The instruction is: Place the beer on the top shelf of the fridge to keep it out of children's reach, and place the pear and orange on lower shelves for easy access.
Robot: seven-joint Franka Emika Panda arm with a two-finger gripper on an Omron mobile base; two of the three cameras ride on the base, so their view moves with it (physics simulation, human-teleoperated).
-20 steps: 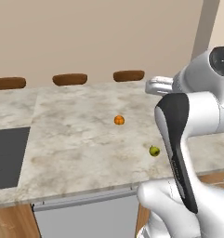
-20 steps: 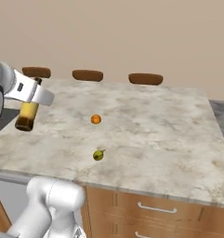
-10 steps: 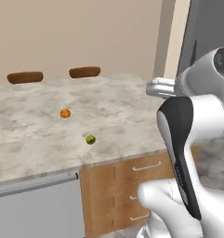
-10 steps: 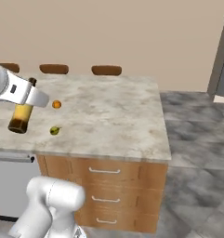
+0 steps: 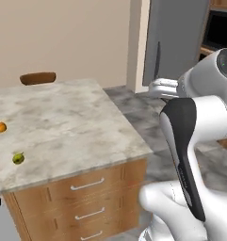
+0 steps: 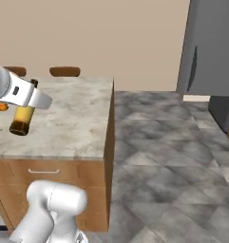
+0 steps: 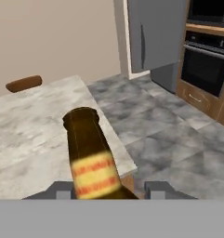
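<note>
The beer (image 7: 91,163), a brown bottle with a yellowish label, stands between my fingertips (image 7: 61,190) in the hand view. My gripper (image 6: 26,97) is shut on the beer (image 6: 22,119) and holds it above the counter's left part. The orange (image 5: 0,127) and the pear (image 5: 18,158) lie on the marble counter (image 5: 72,127). The grey fridge (image 6: 212,47) with its dark handle stands across the floor, also seen as the fridge (image 7: 156,32). Its top shelf and lower shelves are hidden.
A black built-in oven (image 7: 207,53) in wooden cabinets stands right of the fridge. Grey tiled floor (image 6: 173,156) lies between the counter and the fridge. A brown chair back (image 5: 37,77) stands behind the counter. Drawers (image 5: 86,188) front the counter.
The whole picture has shifted left as the base turned right; the fridge and floor came into view. The beer stays in the gripper.
</note>
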